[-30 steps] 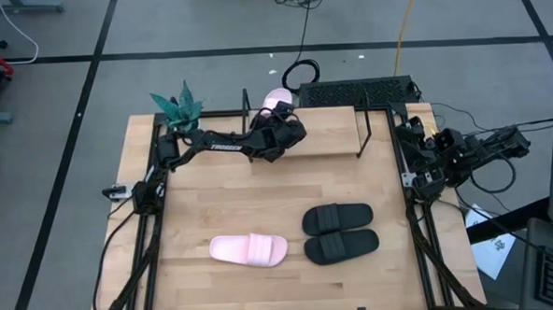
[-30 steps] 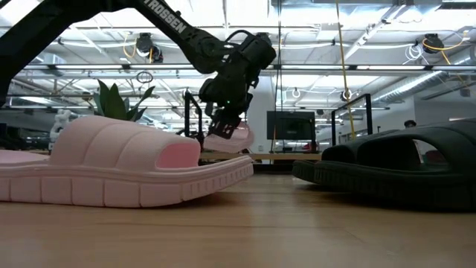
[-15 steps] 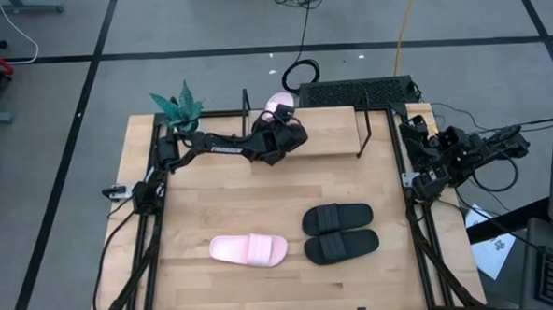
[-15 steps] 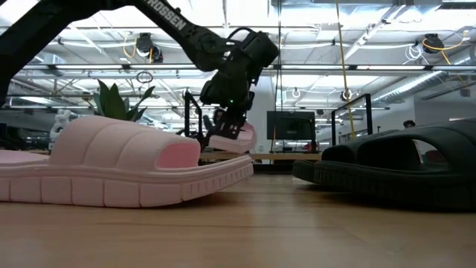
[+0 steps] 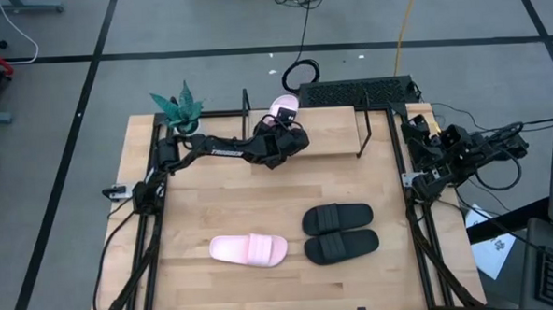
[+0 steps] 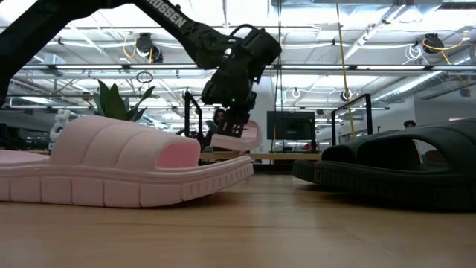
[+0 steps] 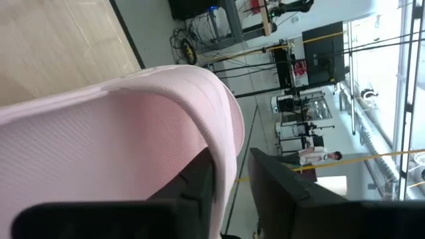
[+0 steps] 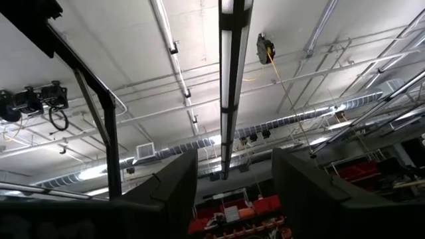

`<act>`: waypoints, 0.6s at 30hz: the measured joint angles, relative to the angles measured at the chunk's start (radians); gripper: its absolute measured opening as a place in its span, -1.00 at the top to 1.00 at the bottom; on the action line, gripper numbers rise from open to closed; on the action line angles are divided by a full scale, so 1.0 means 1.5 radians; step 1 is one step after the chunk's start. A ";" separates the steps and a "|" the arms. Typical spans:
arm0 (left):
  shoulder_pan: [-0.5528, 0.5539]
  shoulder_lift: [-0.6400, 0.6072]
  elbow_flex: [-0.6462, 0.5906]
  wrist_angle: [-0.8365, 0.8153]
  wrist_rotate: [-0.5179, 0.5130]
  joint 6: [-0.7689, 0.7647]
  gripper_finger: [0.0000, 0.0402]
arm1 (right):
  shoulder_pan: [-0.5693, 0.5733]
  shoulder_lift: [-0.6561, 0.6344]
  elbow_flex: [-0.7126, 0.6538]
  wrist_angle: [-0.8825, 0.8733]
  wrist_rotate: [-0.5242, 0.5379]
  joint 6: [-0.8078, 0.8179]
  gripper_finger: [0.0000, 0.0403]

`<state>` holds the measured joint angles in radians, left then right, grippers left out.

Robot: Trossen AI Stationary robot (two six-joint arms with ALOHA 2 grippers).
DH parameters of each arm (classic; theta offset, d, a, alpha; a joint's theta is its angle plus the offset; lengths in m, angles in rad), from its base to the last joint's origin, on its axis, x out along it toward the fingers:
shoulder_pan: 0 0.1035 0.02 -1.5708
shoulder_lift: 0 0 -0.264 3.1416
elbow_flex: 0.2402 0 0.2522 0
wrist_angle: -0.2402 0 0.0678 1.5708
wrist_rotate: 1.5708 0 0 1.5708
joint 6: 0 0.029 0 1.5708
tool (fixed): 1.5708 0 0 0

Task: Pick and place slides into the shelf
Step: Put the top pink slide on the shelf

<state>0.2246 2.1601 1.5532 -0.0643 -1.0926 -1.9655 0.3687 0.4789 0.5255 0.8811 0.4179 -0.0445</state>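
Observation:
My left gripper (image 5: 281,131) reaches to the far edge of the table and is shut on a pale pink slide (image 5: 282,106), held over the left part of the shelf (image 5: 327,136). In the low view this slide (image 6: 239,137) hangs just above the shelf board. The other pink slide (image 5: 250,250) lies sole down in the middle near part of the table. The black pair (image 5: 339,232) lies side by side to its right. My right gripper (image 8: 232,192) is open, folded back at the table's right edge and pointing at the ceiling. My left gripper has the pink slide by its wide strap (image 7: 222,159). One finger (image 7: 192,189) lies inside under the strap's arch, the other finger (image 7: 285,196) outside it. The fingers come from the table's near side, nearly level. The slide is lifted clear of the board and tilted.
A green plant (image 5: 178,107) stands at the table's far left corner. Thin black wire frames (image 5: 361,131) close off the shelf's ends. A black box (image 5: 353,91) lies behind the shelf. Bare wood lies between the shelf and the slides on the table.
My left gripper has shifted a little toward the table's right along the shelf and rolled at the wrist. The pink slide went with it and now sits more level in the low view, staying just above the board.

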 joint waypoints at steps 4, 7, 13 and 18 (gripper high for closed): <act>-0.003 0.000 0.000 0.000 -0.003 0.001 0.71 | 0.000 -0.002 0.000 -0.008 0.000 0.010 0.08; -0.004 -0.001 0.000 0.004 -0.005 0.001 0.74 | 0.000 -0.002 0.000 -0.009 -0.001 0.019 0.08; -0.005 -0.001 0.000 0.021 -0.013 -0.003 0.70 | 0.000 -0.002 0.000 -0.012 -0.002 0.030 0.08; -0.011 -0.001 0.001 0.043 -0.049 0.001 0.69 | 0.000 -0.002 0.000 -0.013 -0.002 0.030 0.08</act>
<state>0.2075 2.1590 1.5539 -0.0001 -1.1663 -1.9634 0.3687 0.4759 0.5255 0.8619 0.4149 -0.0002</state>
